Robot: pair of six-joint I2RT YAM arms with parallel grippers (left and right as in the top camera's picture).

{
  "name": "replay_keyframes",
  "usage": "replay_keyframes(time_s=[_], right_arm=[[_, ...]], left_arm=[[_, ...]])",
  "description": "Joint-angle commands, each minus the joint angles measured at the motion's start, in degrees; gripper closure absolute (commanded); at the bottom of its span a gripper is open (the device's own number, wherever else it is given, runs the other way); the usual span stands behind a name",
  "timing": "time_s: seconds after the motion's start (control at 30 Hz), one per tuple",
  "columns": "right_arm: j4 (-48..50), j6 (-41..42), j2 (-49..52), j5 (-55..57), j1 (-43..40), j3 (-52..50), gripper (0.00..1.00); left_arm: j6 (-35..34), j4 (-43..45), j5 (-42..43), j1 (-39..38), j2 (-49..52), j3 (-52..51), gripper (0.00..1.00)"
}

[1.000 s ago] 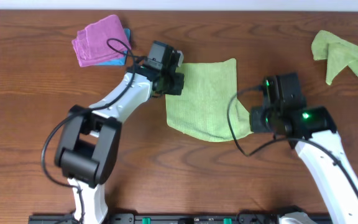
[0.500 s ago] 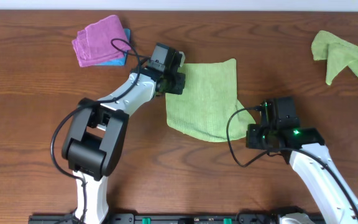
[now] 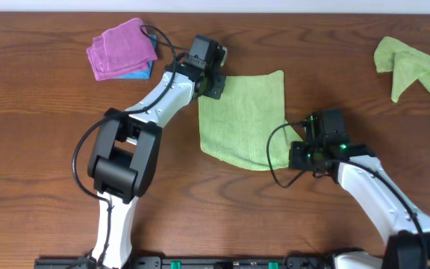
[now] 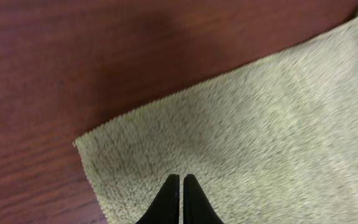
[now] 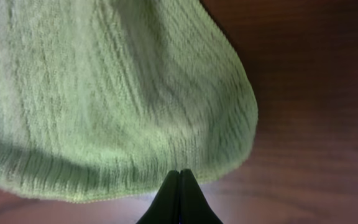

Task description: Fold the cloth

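A light green cloth (image 3: 245, 119) lies flat on the wooden table, roughly square with a rounded near edge. My left gripper (image 3: 216, 81) is over its far-left corner. In the left wrist view its fingers (image 4: 180, 179) are shut, with the tips above the cloth (image 4: 260, 124) just inside the corner. My right gripper (image 3: 293, 153) is at the cloth's near-right corner. In the right wrist view its fingers (image 5: 180, 173) are shut, with the tips at the cloth's (image 5: 104, 93) rounded edge. Neither gripper shows cloth pinched between its jaws.
A folded pink cloth (image 3: 118, 46) lies on a blue one (image 3: 136, 73) at the far left. A second, crumpled green cloth (image 3: 410, 63) lies at the far right. Bare wood (image 3: 43, 127) surrounds the cloth.
My right gripper has moved nearer and then left, to the cloth's near-right corner. My left gripper has shifted slightly farther and right along the far-left corner. The cloth has not moved.
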Motion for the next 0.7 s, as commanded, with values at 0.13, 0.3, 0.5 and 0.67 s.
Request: replay_keyframes(time_s=[0.13, 0.3, 0.5, 0.67], right_arm=[[4.72, 0.90, 4.48, 0.96, -2.23, -0.22, 0.99], [8.04, 0.00, 5.42, 3.06, -2.86, -0.22, 0.99], [10.23, -0.63, 6.23, 4.55, -2.86, -0.22, 0.99], [10.58, -0.63, 9.18, 4.48, -2.86, -0.22, 0.99]], left_arm=[[1.84, -1.44, -1.29, -0.24, 1.84, 0.90, 0.94], [1.86, -1.44, -2.38, -0.24, 1.84, 0.90, 0.94], [1.86, -1.44, -3.45, -0.24, 1.84, 0.90, 0.95], [1.86, -1.40, -3.48, -0.24, 1.84, 0.90, 0.94]])
